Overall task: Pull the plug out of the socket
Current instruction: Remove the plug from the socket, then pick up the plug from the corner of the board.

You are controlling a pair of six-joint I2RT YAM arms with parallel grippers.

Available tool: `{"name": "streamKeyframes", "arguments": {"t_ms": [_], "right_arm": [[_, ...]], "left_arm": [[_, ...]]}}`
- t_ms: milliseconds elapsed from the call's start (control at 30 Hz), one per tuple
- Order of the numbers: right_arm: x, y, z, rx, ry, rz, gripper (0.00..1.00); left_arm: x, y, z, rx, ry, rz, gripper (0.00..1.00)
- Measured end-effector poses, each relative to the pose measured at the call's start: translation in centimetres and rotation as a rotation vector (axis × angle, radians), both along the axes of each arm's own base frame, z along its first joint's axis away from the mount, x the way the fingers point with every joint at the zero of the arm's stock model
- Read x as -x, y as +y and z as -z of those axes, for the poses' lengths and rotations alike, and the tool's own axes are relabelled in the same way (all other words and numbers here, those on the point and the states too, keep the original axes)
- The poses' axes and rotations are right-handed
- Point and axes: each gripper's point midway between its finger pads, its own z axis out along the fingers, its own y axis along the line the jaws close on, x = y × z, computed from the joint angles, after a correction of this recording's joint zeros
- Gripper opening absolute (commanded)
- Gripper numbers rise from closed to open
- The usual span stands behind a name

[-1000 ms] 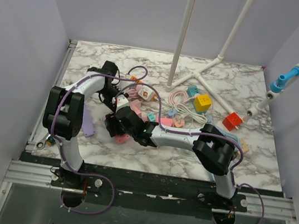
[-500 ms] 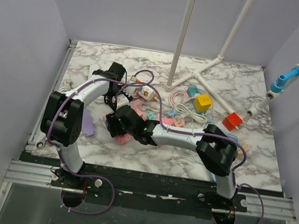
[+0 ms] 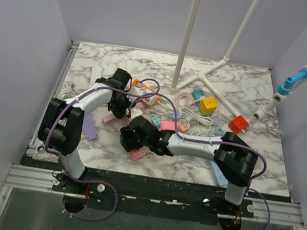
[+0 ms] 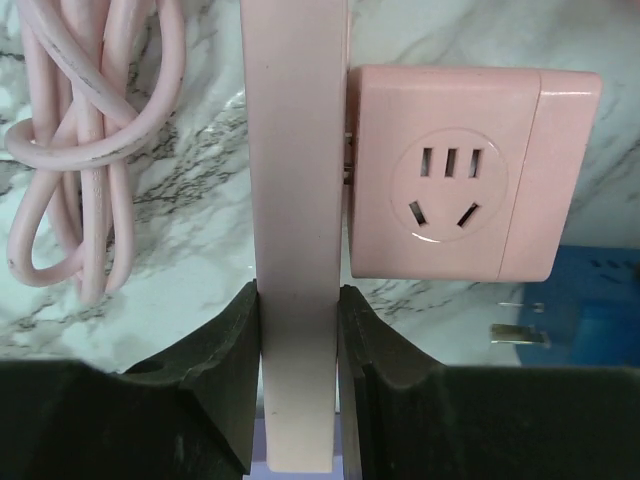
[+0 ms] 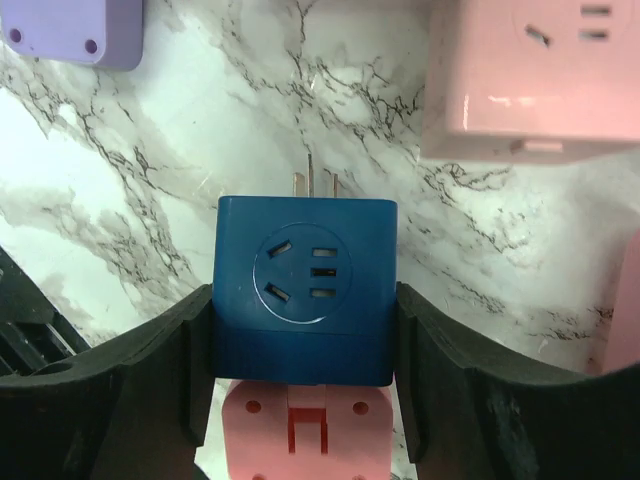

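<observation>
The left gripper (image 4: 296,300) is nearly closed. Its two fingers pinch the thin edge of one pink power strip (image 4: 295,150), which runs straight out from between them. One pink adapter (image 4: 450,170) is plugged into the strip's side, its five-slot socket face turned to the wrist camera. A sliver of metal pins (image 4: 347,160) shows in the narrow gap between adapter and strip, so it is not seated flush. One coil of pink cable (image 4: 85,150) lies on the marble on the strip's other side. Seen from overhead, this gripper sits in the left half of the table (image 3: 250,83), about midway between its far and near edges.

The right gripper (image 5: 305,300) is spread to the width of one blue plug (image 5: 305,260), a cube adapter with a round five-slot face, and its two fingers clamp opposite sides of it. Three bare prongs (image 5: 315,185) stick out of the plug's far side over bare marble, in no socket. One pink socket block (image 5: 530,80) and one purple block (image 5: 75,30) lie apart from it. A pink piece (image 5: 305,440) shows just under the plug on the wrist side; I cannot tell whether they touch. From overhead, this gripper is close to the table's near edge, left of centre.

In the right half of the table lie one yellow cube (image 3: 207,105), one teal cube (image 3: 198,93) and one red cube plug (image 3: 237,125).
</observation>
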Motion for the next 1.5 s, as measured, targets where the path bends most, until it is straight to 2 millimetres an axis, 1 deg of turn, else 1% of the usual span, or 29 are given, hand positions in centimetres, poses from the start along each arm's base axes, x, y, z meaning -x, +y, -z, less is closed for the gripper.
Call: {"name": "streamKeyframes", "arguments": {"t_ms": [33, 67, 233, 267, 333, 400, 433, 467, 500, 533, 667, 767, 900, 1000, 1033, 1100, 1133, 1167, 1200, 1233, 1267, 1333, 1400, 1467, 1500], "right_arm": [[0.4, -0.8, 0.5, 0.025, 0.015, -0.002, 0.34], [0.7, -1.2, 0.8, 0.033, 0.024, -0.002, 0.34], [1.0, -1.4, 0.5, 0.044, 0.038, -0.009, 0.33], [1.0, -1.4, 0.4, 0.047, 0.041, -0.011, 0.33], [1.1, -1.3, 0.3, 0.048, 0.044, -0.014, 0.33], [1.2, -1.4, 0.4, 0.050, 0.048, -0.017, 0.33], [1.2, -1.5, 0.5, 0.053, 0.050, -0.018, 0.33], [1.3, -1.6, 0.5, 0.054, 0.052, -0.018, 0.33], [1.4, -1.7, 0.6, 0.054, 0.053, -0.019, 0.33], [1.5, -2.0, 0.5, 0.055, 0.054, -0.019, 0.33], [2.0, -3.0, 0.1, 0.052, 0.060, -0.017, 0.33], [2.2, -3.4, -0.5, 0.043, 0.057, -0.016, 0.33], [2.3, -3.5, -2.3, 0.011, 0.044, -0.017, 0.33], [2.2, -3.4, -4.4, -0.028, 0.028, -0.016, 0.33], [2.2, -3.3, -5.2, -0.041, 0.022, -0.017, 0.33], [2.1, -2.9, -7.2, -0.078, 0.006, -0.020, 0.33], [2.0, -2.5, -8.7, -0.107, -0.007, -0.024, 0.33], [1.9, -2.2, -10.3, -0.136, -0.018, -0.029, 0.33], [1.9, -2.0, -11.3, -0.155, -0.025, -0.032, 0.33], [1.8, -1.8, -12.8, -0.180, -0.033, -0.039, 0.33], [1.8, -1.6, -14.2, -0.203, -0.041, -0.049, 0.33], [1.5, -0.9, -17.2, -0.260, -0.055, -0.068, 0.33], [1.5, -0.2, -20.0, -0.316, -0.059, -0.102, 0.33], [1.6, 0.0, -22.1, -0.360, -0.058, -0.133, 0.33], [1.9, 0.1, -22.9, -0.379, -0.053, -0.152, 0.33]], "left_arm": [[-0.4, 0.4, 0.1, -0.017, -0.018, 0.010, 0.00], [-0.6, 0.7, 0.2, -0.031, -0.032, 0.019, 0.00], [-1.3, 0.9, 0.1, -0.056, -0.066, 0.037, 0.00], [-1.4, 0.9, 0.1, -0.057, -0.068, 0.037, 0.07], [-1.4, 0.9, 0.1, -0.058, -0.069, 0.036, 0.39], [-1.4, 1.0, 0.1, -0.059, -0.070, 0.035, 0.59], [-1.4, 1.0, 0.0, -0.061, -0.071, 0.032, 0.67], [-1.6, 1.1, 0.0, -0.065, -0.075, 0.029, 0.80], [-1.7, 1.1, -0.1, -0.068, -0.078, 0.024, 0.96], [-1.7, 1.2, -0.1, -0.067, -0.079, 0.018, 0.98], [-1.7, 1.1, -0.6, -0.055, -0.080, 0.006, 0.99], [-1.2, 1.0, -1.9, -0.026, -0.076, 0.007, 0.98], [-1.2, 1.1, -6.9, 0.069, -0.112, 0.001, 0.99], [-1.7, 1.9, -12.5, 0.158, -0.213, 0.000, 0.98], [-1.5, 2.3, -14.8, 0.196, -0.269, 0.007, 0.98], [-0.9, 3.1, -18.0, 0.240, -0.365, 0.028, 0.98], [0.0, 3.7, -20.1, 0.255, -0.439, 0.050, 0.98], [0.7, 4.0, -21.5, 0.260, -0.491, 0.069, 0.98], [1.7, 4.0, -23.3, 0.269, -0.559, 0.103, 0.98], [3.0, 3.7, -25.1, 0.278, -0.631, 0.146, 0.99], [3.9, 3.5, -26.1, 0.284, -0.673, 0.176, 0.98], [7.2, 2.6, -28.9, 0.303, -0.811, 0.275, 0.98], [10.2, 1.8, -30.2, 0.315, -0.919, 0.376, 0.99], [12.8, 1.0, -30.4, 0.337, -0.980, 0.455, 0.99], [13.5, 0.7, -30.5, 0.350, -0.997, 0.483, 0.99]]}}
